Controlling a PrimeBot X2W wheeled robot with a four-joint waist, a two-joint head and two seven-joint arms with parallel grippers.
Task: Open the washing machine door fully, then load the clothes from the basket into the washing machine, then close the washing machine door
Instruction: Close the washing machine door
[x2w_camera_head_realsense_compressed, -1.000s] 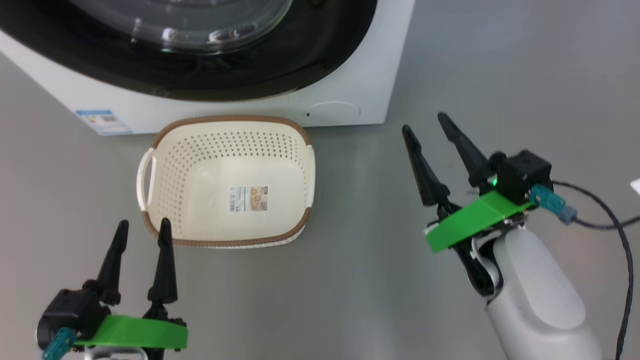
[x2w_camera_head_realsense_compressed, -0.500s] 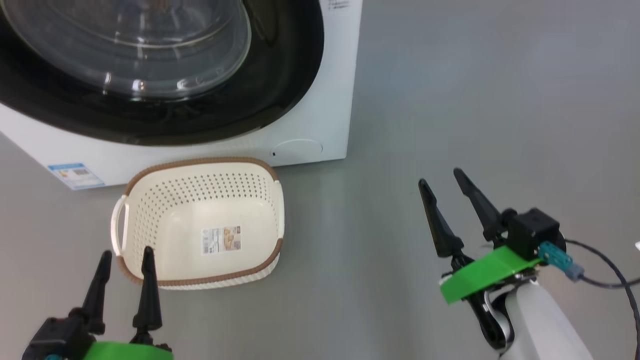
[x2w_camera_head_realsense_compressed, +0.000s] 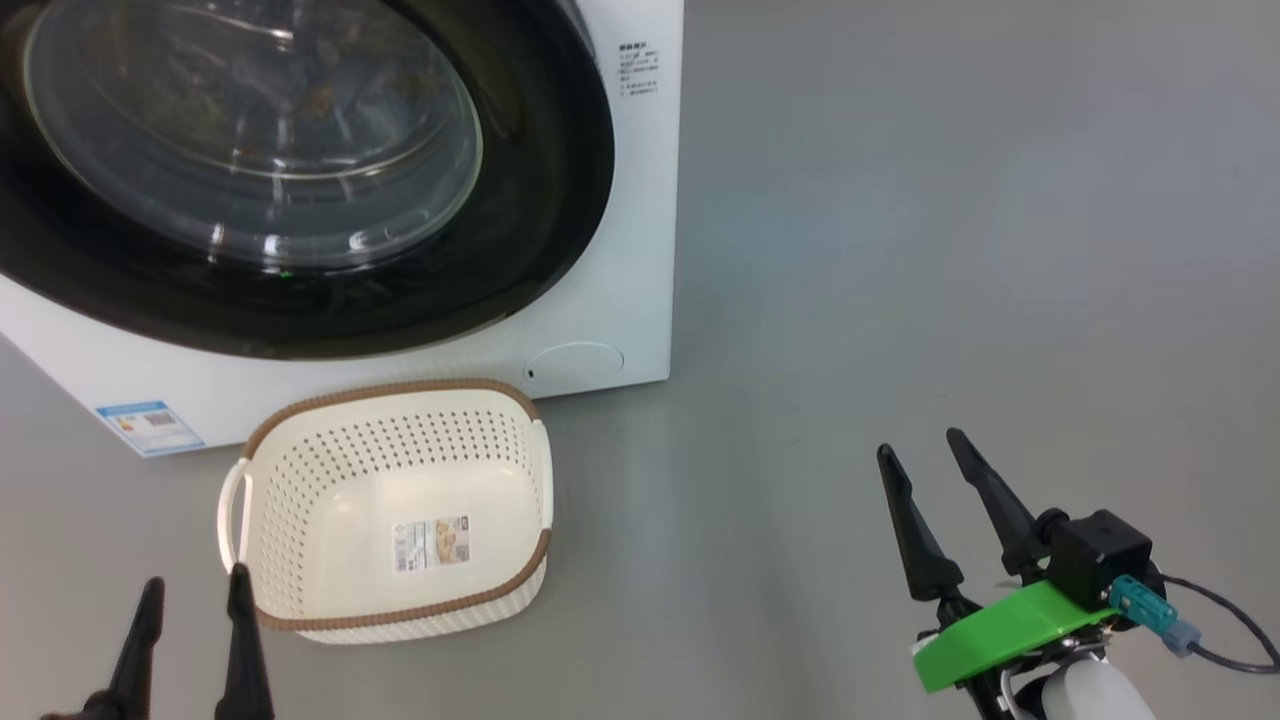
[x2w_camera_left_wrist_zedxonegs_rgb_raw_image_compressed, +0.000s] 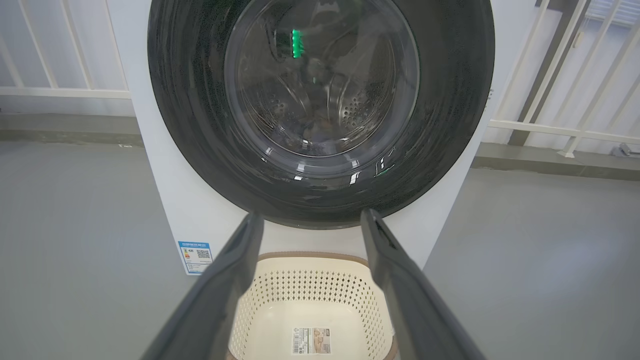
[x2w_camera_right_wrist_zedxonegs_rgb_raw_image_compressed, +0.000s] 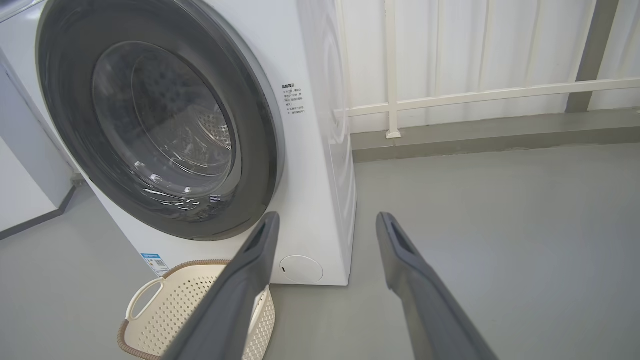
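On the head view I counted one washing machine, one washing machine door lying flat against its front, and one basket on the grey floor just below the door, with a single label showing on its bottom. The left gripper had its two fingers spread with nothing between them. The basket's near corner sat just ahead of the tips, toward their right. The right gripper was likewise parted and held nothing, and basket and machine lay well off to the left of its jaws. One blue sticker and one round service cap marked the machine's lower front. On the left wrist view the basket lay low between the spread fingers, with the door straight ahead beyond the tips and the steel drum visible through its glass. On the right wrist view the door stood ahead and to the left of the open jaws. The basket was lower left, partly behind the finger on that side, and the cap was just beside that fingertip. One white railing ran along behind.
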